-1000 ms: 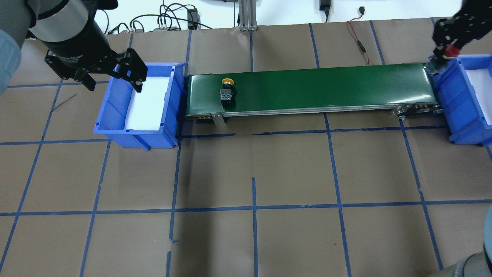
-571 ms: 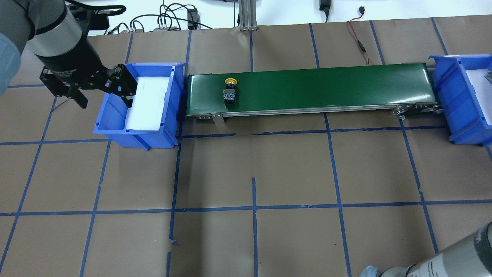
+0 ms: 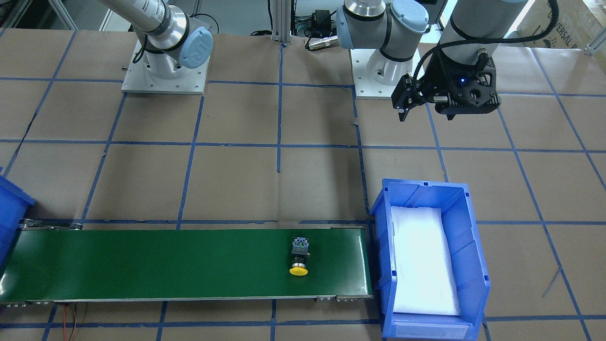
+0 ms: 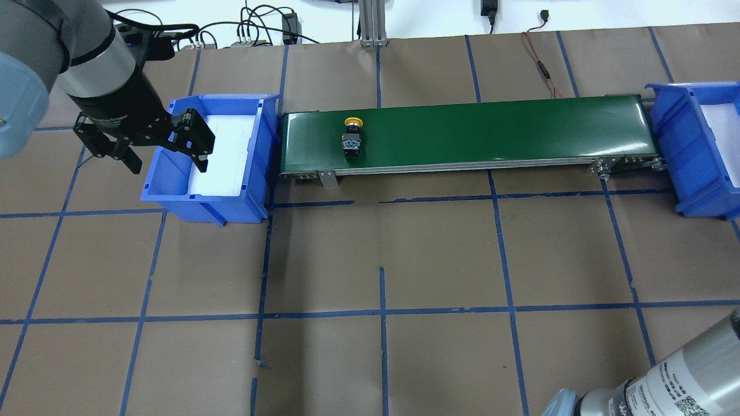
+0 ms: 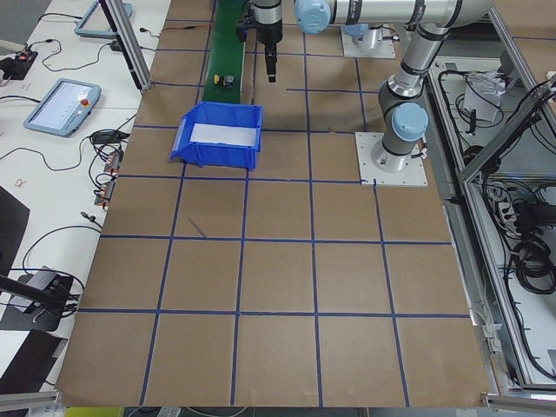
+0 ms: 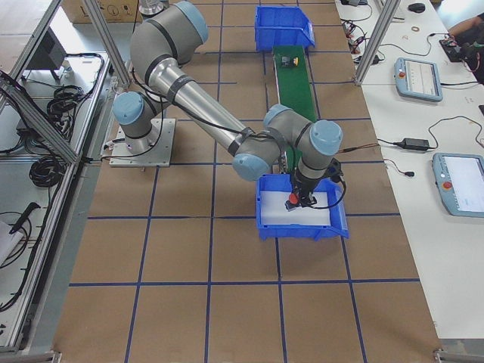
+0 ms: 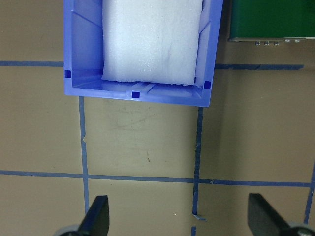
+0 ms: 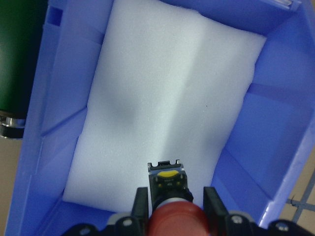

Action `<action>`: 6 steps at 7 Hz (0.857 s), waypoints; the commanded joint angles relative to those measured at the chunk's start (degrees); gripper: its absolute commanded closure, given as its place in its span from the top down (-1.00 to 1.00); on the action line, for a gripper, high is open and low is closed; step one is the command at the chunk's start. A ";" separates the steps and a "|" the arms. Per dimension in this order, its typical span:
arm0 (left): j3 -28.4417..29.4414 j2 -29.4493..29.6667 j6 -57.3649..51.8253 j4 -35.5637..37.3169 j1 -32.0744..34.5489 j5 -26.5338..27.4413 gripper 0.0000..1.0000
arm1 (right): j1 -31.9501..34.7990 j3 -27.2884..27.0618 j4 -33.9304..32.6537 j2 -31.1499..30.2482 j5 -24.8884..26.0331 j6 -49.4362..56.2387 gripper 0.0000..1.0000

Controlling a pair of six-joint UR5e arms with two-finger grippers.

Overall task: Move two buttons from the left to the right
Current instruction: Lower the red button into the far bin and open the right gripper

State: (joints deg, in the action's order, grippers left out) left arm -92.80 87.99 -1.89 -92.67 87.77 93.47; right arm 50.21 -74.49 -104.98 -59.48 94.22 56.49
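Between the clenched fingers (image 8: 141, 202) of the right gripper (image 8: 176, 196) sits the red mushroom-capped push button (image 8: 174, 222), close-up only from its wrist camera; the left gripper (image 4: 165, 157) gapes, well apart from the yellow-capped button (image 4: 352, 138) on the green belt (image 4: 491, 130).

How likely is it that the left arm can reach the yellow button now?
Probably yes: its open tool hangs near the left bin, and the button lies uncovered on the belt just past that bin.
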 commanded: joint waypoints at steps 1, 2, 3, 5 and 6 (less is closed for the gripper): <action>-0.02 0.07 -0.30 1.25 1.35 -3.70 1.00 | -0.02 -6.33 -7.03 -0.28 0.00 0.02 -0.89; -0.02 0.07 -0.48 2.04 1.36 -4.60 1.00 | -0.11 -9.67 -12.39 -0.29 0.18 0.11 -0.89; -0.02 0.07 -0.48 2.05 1.44 -4.79 1.00 | -0.11 -10.40 -12.87 -0.38 0.27 -0.06 -0.89; -0.02 0.07 -1.01 2.05 1.44 -4.27 1.00 | -0.11 -10.50 -12.88 -0.46 0.18 -0.42 -0.84; 0.07 0.07 -0.84 2.05 1.62 -4.09 1.00 | -0.11 -10.58 -13.92 -0.46 -0.52 -0.42 -0.30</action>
State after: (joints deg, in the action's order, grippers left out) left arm -92.80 88.07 -2.76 -90.63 89.26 89.11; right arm 50.10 -84.93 -118.04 -59.93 94.25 56.17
